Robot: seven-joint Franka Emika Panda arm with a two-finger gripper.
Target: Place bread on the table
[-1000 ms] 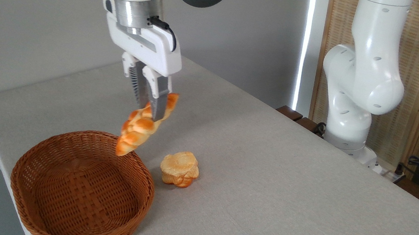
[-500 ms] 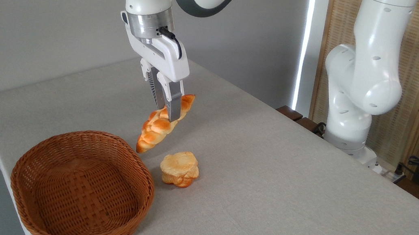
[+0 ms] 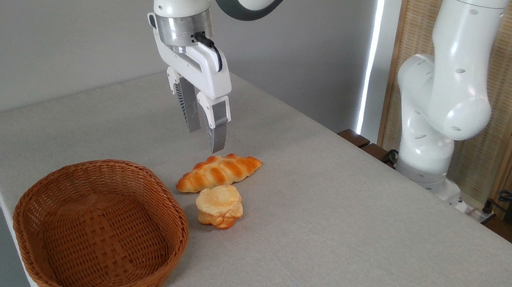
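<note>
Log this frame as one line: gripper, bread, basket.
gripper: open, above bread | bread: lying on table, by bun | basket: empty

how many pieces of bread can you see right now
2. The braided loaf lies on the table below the open gripper. The small round bun sits just in front of it. The basket looks empty.
</note>
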